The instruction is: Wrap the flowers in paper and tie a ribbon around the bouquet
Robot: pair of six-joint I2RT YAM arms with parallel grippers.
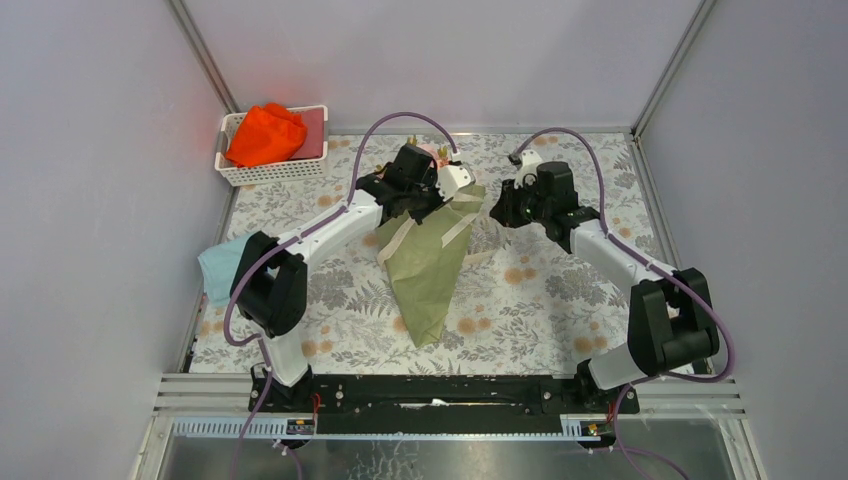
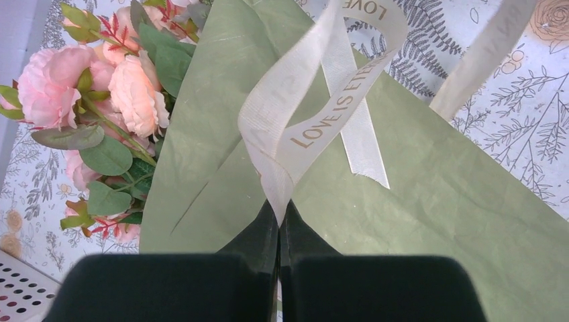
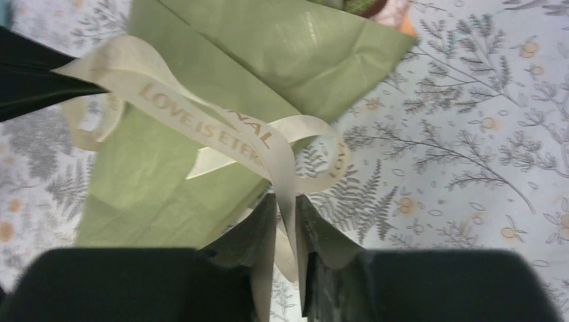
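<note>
At lower centre of the overhead view, find the pointed tip of the bouquet, lying flat on the printed tablecloth and widening toward the top of the frame. Expect little weight there: thin olive paper, creased, likely to dent or unroll if squeezed hard. Better to steady it across the cone's body than to pinch an edge.

Higher up, note the ribbon: cream, flat, lettered "LOVE IS" in gold, looping loosely over the cone's wide half rather than cinched. Judge it soft, limp and somewhat slick; take it near the ends, flat between the pads.

In the left wrist view, see the left gripper pressed together at lower centre, pinching a fold of that ribbon. In the right wrist view, see the right gripper at lower centre, jaws slightly parted, with the strap running through the gap, seemingly loose.

Farther off, at upper left of the left wrist view, spot the flowers: pale pink roses with green leaves, delicate, best left untouched. Farthest, at upper left overhead, a white basket holding an orange-red cloth.
</note>
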